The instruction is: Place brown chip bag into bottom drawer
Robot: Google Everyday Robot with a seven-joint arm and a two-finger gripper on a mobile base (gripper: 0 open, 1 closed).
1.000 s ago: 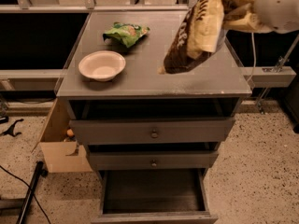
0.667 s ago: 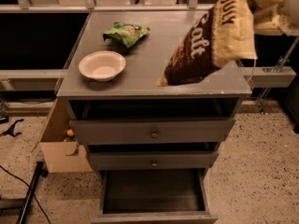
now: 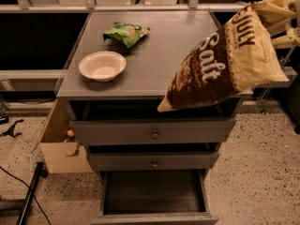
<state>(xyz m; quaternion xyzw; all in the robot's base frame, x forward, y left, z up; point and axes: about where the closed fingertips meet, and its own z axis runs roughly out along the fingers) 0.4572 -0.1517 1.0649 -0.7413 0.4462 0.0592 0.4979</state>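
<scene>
The brown chip bag (image 3: 220, 64) hangs tilted in the air at the right, over the cabinet's front right corner. It is pale yellow with a dark brown panel and white lettering. My gripper (image 3: 276, 13) is at the upper right edge of the view and holds the bag by its top end. The bottom drawer (image 3: 154, 214) is pulled open at the base of the grey cabinet, and nothing shows inside it. The bag is well above the drawer and to its right.
A white bowl (image 3: 102, 65) and a green chip bag (image 3: 126, 33) lie on the cabinet top (image 3: 164, 55). Two shallower knobbed drawers (image 3: 153, 134) stand slightly open above the bottom one. A cardboard box (image 3: 58, 144) sits on the floor at the left, with a dark cable nearby.
The gripper has carried the brown chip bag forward and to the right, off the cabinet top toward its front right corner. The bag now hangs closer to the camera.
</scene>
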